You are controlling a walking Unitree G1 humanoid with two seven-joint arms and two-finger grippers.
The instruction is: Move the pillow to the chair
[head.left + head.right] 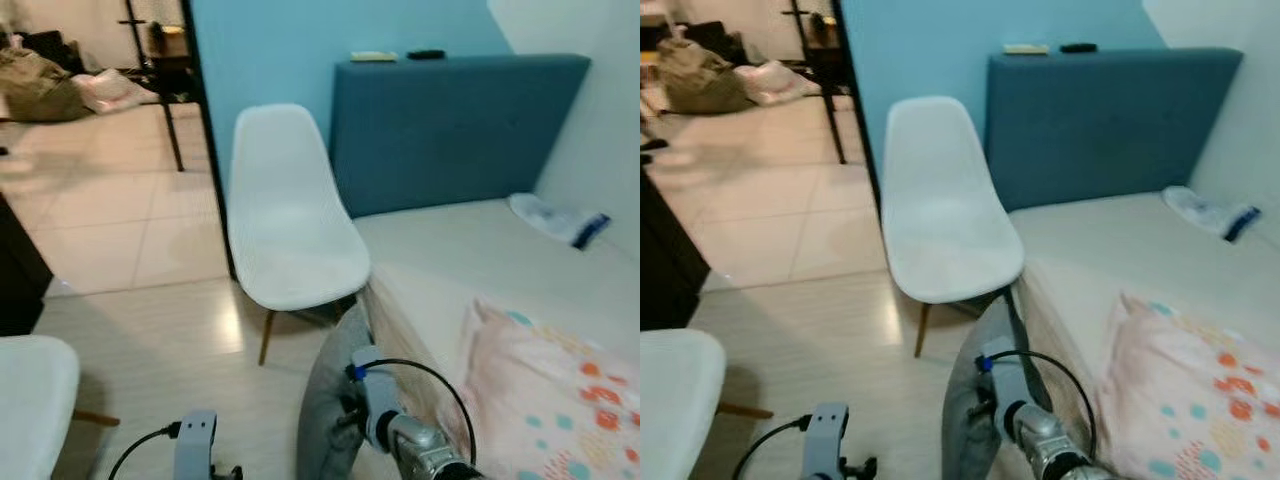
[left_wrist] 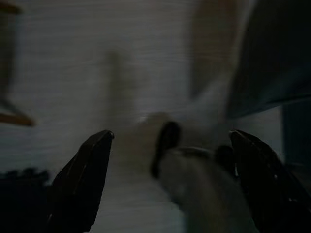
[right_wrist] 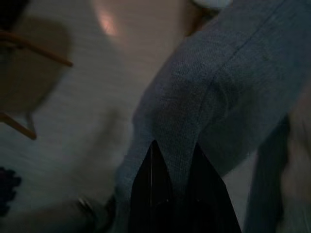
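Observation:
A grey pillow (image 1: 325,400) hangs low beside the bed's near corner, just in front of the white shell chair (image 1: 295,220). My right gripper (image 3: 175,150) is shut on the pillow's fabric (image 3: 209,87), its two black fingers pinching a fold. The right wrist (image 1: 375,400) with its looped cable presses against the pillow's side. My left gripper (image 2: 170,138) is open, held low over the pale floor to the left of the pillow, and its wrist (image 1: 195,440) shows at the bottom edge. The chair's seat is bare and faces me.
The bed (image 1: 480,260) with a blue headboard (image 1: 450,130) lies on the right, carrying a floral pillow (image 1: 560,390). A second white seat (image 1: 30,400) is at the lower left. Dark furniture (image 1: 15,270) stands left, and an open doorway is behind it.

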